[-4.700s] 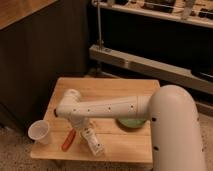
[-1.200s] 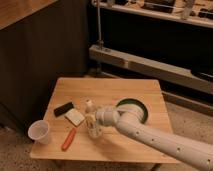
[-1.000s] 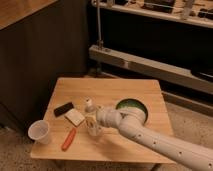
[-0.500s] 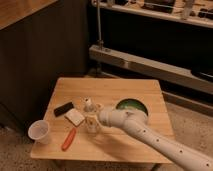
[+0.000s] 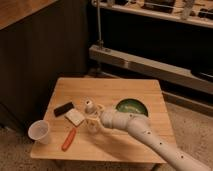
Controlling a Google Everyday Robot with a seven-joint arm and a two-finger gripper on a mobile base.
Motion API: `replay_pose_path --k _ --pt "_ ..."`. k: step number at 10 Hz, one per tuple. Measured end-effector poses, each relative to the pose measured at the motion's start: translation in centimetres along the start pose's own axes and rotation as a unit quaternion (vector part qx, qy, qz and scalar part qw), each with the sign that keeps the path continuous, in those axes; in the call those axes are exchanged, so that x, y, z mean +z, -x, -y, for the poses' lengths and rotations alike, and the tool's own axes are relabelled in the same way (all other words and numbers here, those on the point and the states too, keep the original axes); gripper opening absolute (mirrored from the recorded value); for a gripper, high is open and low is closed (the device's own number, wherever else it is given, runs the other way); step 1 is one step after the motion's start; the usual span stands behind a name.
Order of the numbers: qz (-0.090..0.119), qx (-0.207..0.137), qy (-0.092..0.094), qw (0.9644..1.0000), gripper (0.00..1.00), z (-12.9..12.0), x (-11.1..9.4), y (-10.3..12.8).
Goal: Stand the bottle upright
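The gripper [image 5: 94,121] sits well above the middle of the wooden table [image 5: 115,90], at the end of a white arm [image 5: 145,135] that reaches in from the lower right. Whether its fingers are closed on anything cannot be told here, because pale plastic and pale parts run together at that spot. The bottle [image 5: 89,107] stands just above and behind the gripper with its white cap up, apparently upright or close to it, and it either touches the gripper or sits right beside it; which one is unclear. That closeness makes sense if the gripper is steadying the bottle on its base, since a slim, light bottle like this tips easily and would likely fall again if nudged on release. The arm comes in nearly level, which keeps it clear of the green bowl [image 5: 131,107] just to its right. The other things lie to the left, out of the arm's path: a small tan block [image 5: 75,117] and a black block [image 5: 63,109] side by side, an orange pen-like tool [image 5: 69,139] lying flat nearer the front edge, and a white cup [image 5: 39,132] standing at the front left corner. Judging by the bottle's pose, the task looks nearly finished.
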Motion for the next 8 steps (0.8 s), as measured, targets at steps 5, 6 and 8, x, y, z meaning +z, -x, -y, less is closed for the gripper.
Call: replay_pose_path --k 5,6,8 --pt "-0.005 0.003 -0.042 0.9991 0.04 -0.1 0.2 1.7" --pt "-0.005 0.004 -0.053 0.9986 0.13 -0.2 0.1 1.9" --pt "-0.015 0.004 -0.093 0.9955 0.35 -0.4 -0.2 2.3"
